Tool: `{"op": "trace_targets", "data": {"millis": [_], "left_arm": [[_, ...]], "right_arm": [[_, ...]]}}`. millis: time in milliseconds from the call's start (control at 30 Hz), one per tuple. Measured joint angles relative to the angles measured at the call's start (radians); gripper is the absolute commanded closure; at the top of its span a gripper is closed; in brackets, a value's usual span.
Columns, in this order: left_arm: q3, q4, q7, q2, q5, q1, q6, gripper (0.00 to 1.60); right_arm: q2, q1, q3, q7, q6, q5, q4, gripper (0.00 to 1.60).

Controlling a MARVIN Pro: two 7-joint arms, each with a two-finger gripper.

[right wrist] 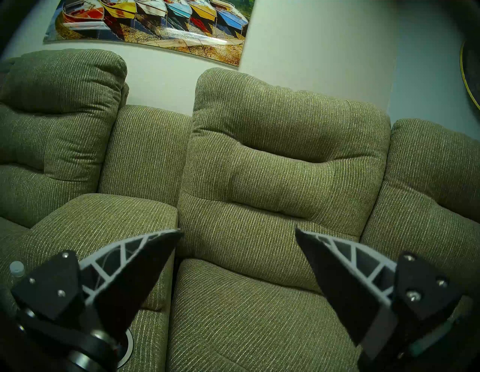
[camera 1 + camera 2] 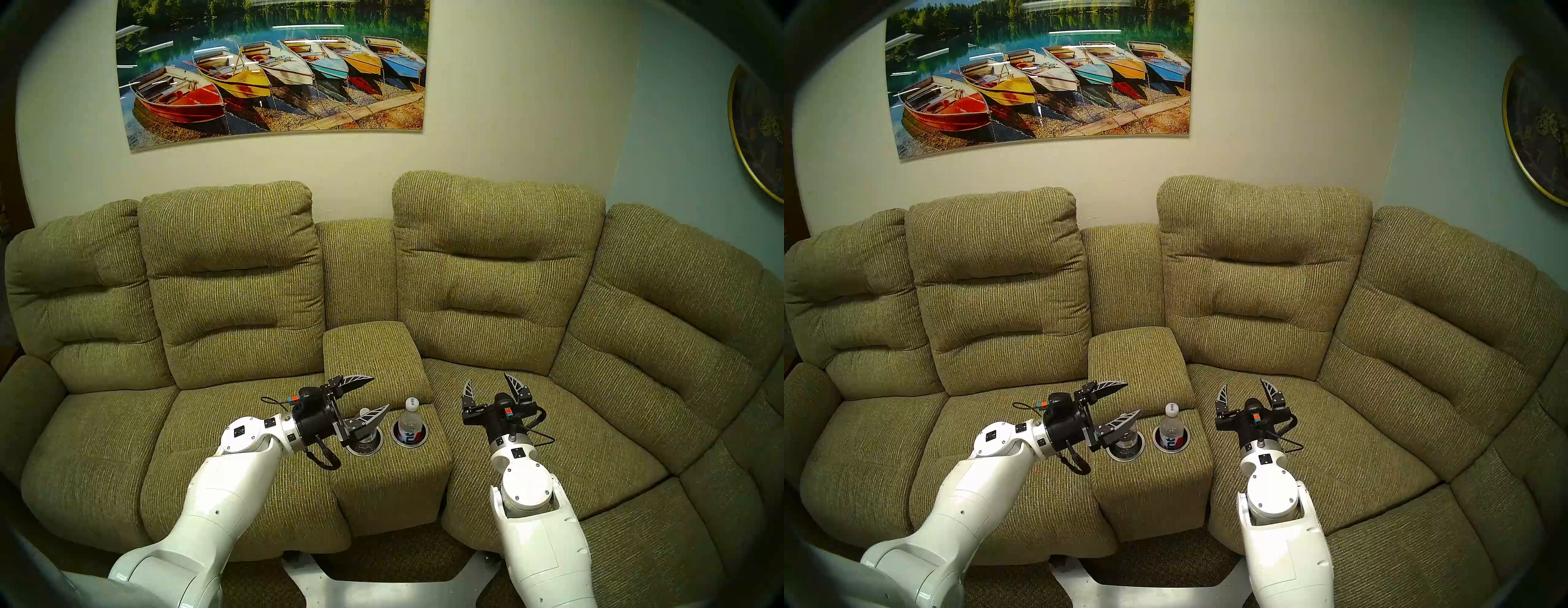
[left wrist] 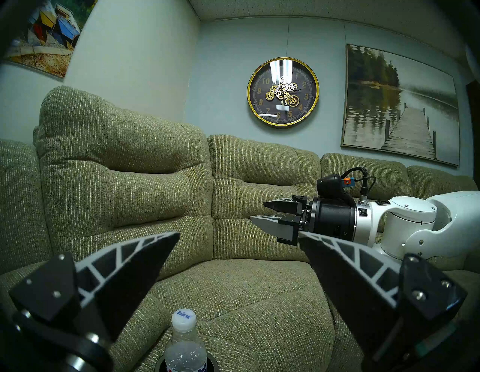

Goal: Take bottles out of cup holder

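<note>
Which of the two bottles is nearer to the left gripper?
The shorter plain bottle, in the left recess: the open left gripper hangs right over it. The labelled bottle stands apart in the right recess.

Left gripper point(image 2: 1127, 400) is hovering wide open over the shorter bottle point(image 2: 1126, 441) sitting in the left recess of the cup holder point(image 2: 1139, 451). Labelled bottle point(image 2: 1171, 426) is standing upright in the right recess. Right gripper point(image 2: 1245, 388) is hanging open over the sofa seat point(image 2: 1335, 446).
</note>
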Motion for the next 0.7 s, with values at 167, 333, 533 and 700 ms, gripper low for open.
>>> {"op": "trace_targets", "data": {"millis": [167, 333, 533, 700], "left_arm": [[0.002, -0.012, 0.021, 0.000, 0.021, 0.004, 0.006, 0.00], [0.000, -0.022, 0.037, -0.001, 0.040, 0.013, 0.003, 0.00], [-0.010, -0.026, 0.050, -0.007, 0.039, 0.030, -0.016, 0.00], [-0.017, -0.027, 0.054, -0.011, 0.034, 0.037, -0.020, 0.00]], "right_arm": [[0.000, 0.000, 0.000, 0.000, 0.000, 0.000, 0.000, 0.00], [0.000, 0.000, 0.000, -0.001, 0.000, 0.000, 0.000, 0.00], [0.000, 0.000, 0.000, -0.001, 0.000, 0.001, 0.001, 0.00], [0.000, 0.000, 0.000, -0.001, 0.000, 0.001, 0.001, 0.00]]}}
